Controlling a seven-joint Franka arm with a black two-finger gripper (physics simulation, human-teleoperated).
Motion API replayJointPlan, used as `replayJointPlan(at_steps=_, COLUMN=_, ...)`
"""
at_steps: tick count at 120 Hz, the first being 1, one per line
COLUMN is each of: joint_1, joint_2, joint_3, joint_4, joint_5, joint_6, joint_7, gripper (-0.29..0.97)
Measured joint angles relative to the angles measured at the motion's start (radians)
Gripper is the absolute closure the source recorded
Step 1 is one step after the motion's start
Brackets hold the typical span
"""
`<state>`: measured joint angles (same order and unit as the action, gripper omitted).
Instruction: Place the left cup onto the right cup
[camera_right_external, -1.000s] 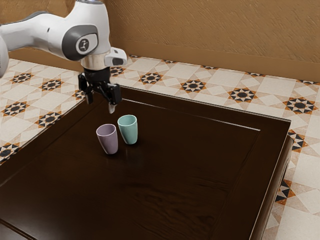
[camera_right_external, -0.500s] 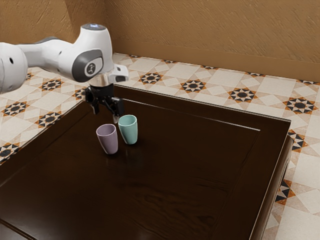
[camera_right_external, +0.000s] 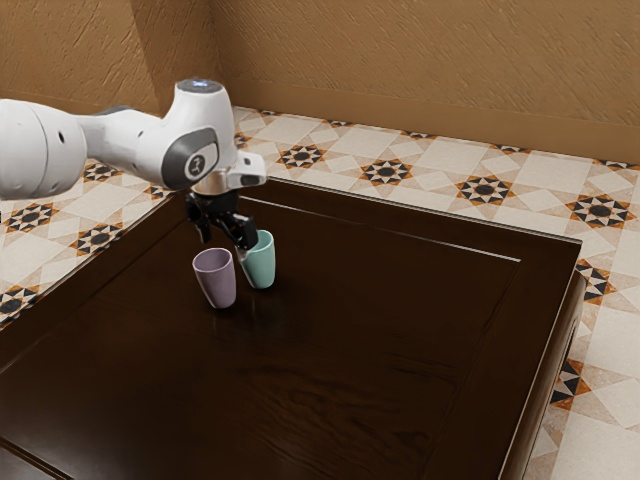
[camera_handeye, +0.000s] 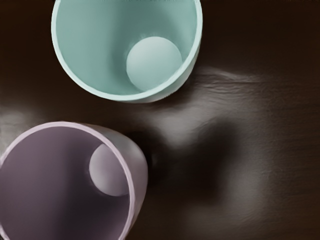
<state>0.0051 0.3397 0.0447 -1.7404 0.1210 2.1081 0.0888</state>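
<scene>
Two empty cups stand upright and close together on the dark wooden table (camera_right_external: 380, 340). The purple cup (camera_right_external: 215, 277) is toward the exterior view's left and the teal cup (camera_right_external: 263, 262) is just right of it and a little farther back. My gripper (camera_right_external: 225, 234) hangs open just above and behind them, with nothing between its fingers. One finger covers part of the teal cup's rim. From the hand's camera I look straight down into the teal cup (camera_handeye: 127, 47) and the purple cup (camera_handeye: 65, 185), with a narrow gap of table between them.
The table has a raised rim (camera_right_external: 400, 225) around a sunken top. Patterned floor tiles (camera_right_external: 480, 180) surround it, and a brown wall (camera_right_external: 420, 50) stands behind. Open tabletop stretches toward the exterior view's right and front.
My hand has come down and shifted slightly toward the exterior view's right, from well above the table to just over the two cups. The cups have not moved.
</scene>
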Motion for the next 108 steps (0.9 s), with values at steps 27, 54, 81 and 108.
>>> replayJointPlan(at_steps=27, joint_1=0.007, joint_2=0.037, joint_3=0.016, joint_4=0.008, joint_5=-0.018, joint_6=0.04, joint_7=0.032, gripper=0.0)
replayJointPlan(at_steps=54, joint_1=0.008, joint_2=0.08, joint_3=0.017, joint_4=0.008, joint_5=-0.03, joint_6=0.077, joint_7=0.054, gripper=0.0)
replayJointPlan(at_steps=81, joint_1=0.007, joint_2=0.117, joint_3=0.017, joint_4=0.008, joint_5=-0.037, joint_6=0.12, joint_7=0.068, gripper=0.0)
replayJointPlan(at_steps=108, joint_1=0.007, joint_2=0.141, joint_3=0.017, joint_4=0.008, joint_5=-0.051, joint_6=0.147, joint_7=0.079, gripper=0.0)
